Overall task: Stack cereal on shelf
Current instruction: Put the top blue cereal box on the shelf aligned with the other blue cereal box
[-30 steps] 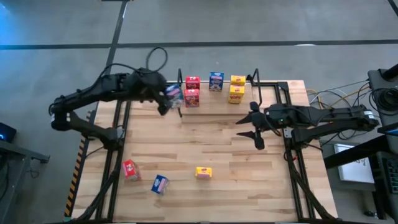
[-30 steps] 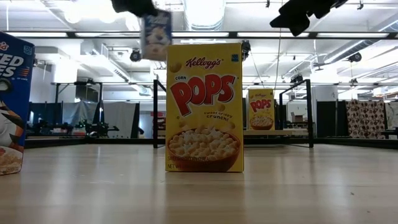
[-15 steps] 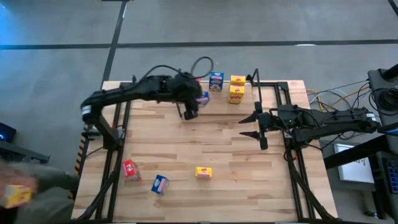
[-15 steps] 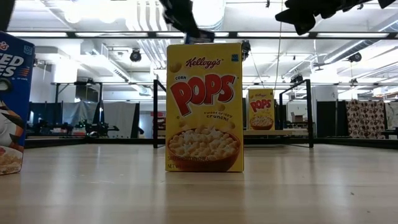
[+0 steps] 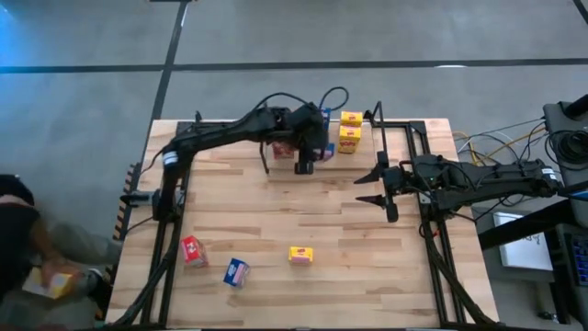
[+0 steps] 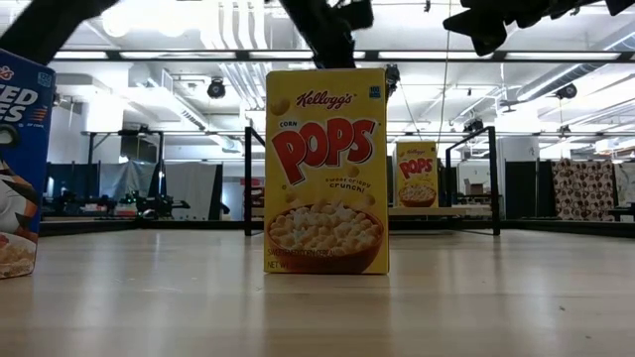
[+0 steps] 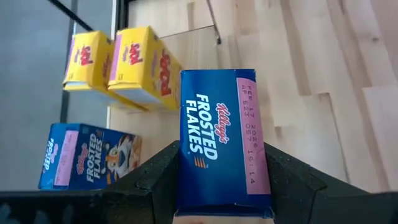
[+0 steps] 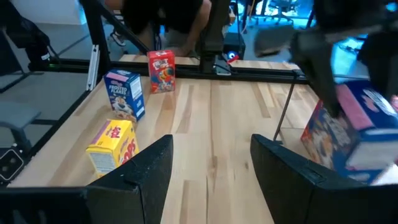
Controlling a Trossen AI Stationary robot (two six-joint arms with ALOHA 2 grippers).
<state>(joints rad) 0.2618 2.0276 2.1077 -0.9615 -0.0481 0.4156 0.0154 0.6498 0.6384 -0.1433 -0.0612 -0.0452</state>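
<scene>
So the left end effector [image 7: 221, 186] is pinching a blue box [image 7: 221, 140] of Frosted Flakes between its two fingers [image 7: 155, 180], holding it up over the shelf [image 5: 404, 124] at the far side of the table [image 5: 303, 216], right next to the boxes already sitting there. From the wrist view, a second blue box [image 7: 90, 155] is lying on the shelf board below, and two yellow boxes [image 7: 127, 65] are sitting side by side, touching each other, just past it. From above, the left arm is reaching across the back of the table and covering most of the red boxes [image 5: 283, 145], so I can't really tell how they're arranged. The right end effector [image 5: 378, 188] is hanging over the right side of the table, well apart from the shelf stuff, with its fingers spread and nothing between them. Three more boxes are standing loose near the front edge of the table: a red one [image 5: 191, 250], a blue one [image 5: 236, 272] and a yellow one [image 5: 300, 255], each apart from the others. That yellow one is filling the middle of the low view. A person [image 5: 23, 244] is crouching on the floor off the table's front left corner, holding something yellow.
</scene>
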